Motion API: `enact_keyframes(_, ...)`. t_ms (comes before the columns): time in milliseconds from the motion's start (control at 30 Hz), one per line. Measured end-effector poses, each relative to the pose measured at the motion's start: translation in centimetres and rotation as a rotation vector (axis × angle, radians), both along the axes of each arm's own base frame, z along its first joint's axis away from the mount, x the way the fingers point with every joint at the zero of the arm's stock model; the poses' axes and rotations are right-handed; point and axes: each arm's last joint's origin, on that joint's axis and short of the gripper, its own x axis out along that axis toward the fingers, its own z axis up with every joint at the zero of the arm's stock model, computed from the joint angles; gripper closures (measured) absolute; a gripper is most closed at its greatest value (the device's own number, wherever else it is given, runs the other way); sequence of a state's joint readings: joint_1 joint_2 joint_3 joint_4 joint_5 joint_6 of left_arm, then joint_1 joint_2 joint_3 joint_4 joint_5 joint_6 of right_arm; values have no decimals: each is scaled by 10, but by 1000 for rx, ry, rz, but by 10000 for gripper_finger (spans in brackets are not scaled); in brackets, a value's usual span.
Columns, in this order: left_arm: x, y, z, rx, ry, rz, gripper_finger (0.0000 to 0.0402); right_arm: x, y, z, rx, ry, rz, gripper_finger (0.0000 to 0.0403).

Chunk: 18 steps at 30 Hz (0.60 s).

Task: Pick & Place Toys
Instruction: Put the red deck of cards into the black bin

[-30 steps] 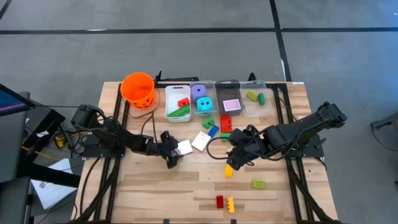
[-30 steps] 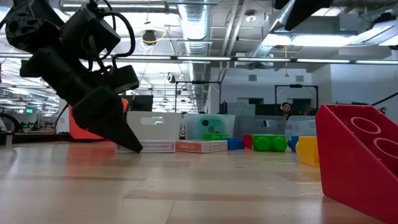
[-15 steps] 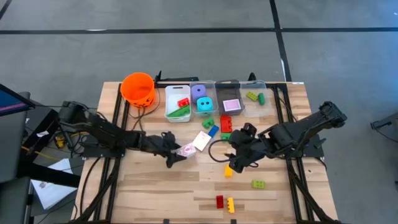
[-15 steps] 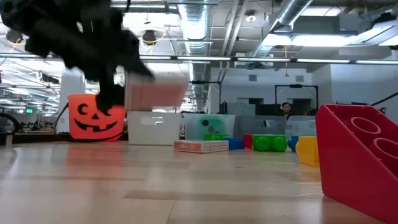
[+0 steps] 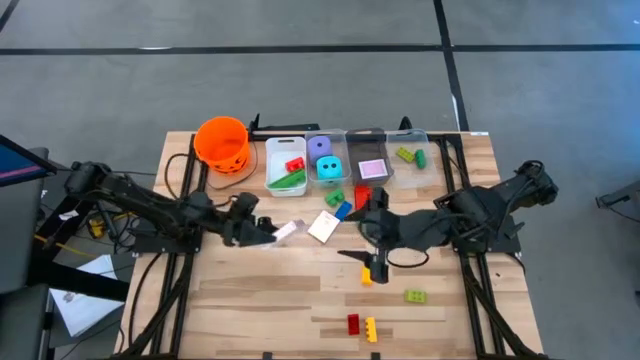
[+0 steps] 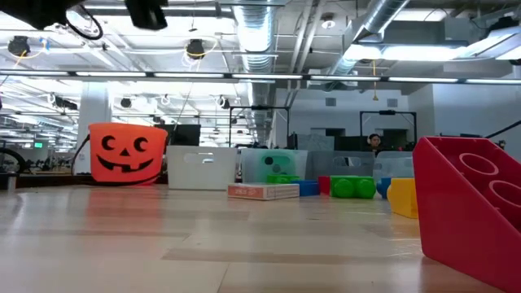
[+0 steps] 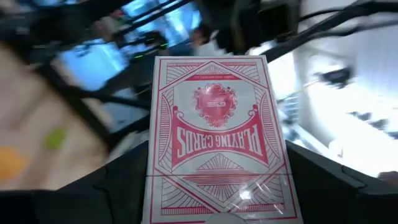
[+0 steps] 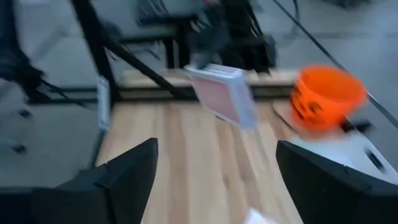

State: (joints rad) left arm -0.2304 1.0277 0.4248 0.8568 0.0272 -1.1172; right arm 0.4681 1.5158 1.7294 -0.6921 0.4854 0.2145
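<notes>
Down at the front edge, a red brick [image 5: 353,323] and a yellow brick [image 5: 372,329] sit side by side. Mid-table, the right gripper [image 5: 375,262] hangs over another yellow brick [image 5: 367,275], fingers spread with nothing in them. Over on the left side, the left gripper [image 5: 263,232] is clamped on a red-and-white card deck [image 5: 284,232], lifted off the wood. Further back, a second card deck [image 5: 323,226] lies flat, then the clear bins [image 5: 368,152] and the orange bucket [image 5: 221,143].
</notes>
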Motion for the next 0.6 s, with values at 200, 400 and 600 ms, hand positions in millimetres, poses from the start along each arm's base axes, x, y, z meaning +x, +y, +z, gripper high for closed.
enact_keyframes(200, 3, -3, 13, -57, -53, -19, 100, 9, -1, 6, 4, -73, 59, 85)
enact_keyframes(400, 24, -17, 22, -40, -44, -101, 100, 14, -13, 6, 9, -79, 24, 85)
enact_keyframes(600, 52, -28, 34, -20, -53, -174, 100, 18, -17, 7, 61, -75, 116, 85)
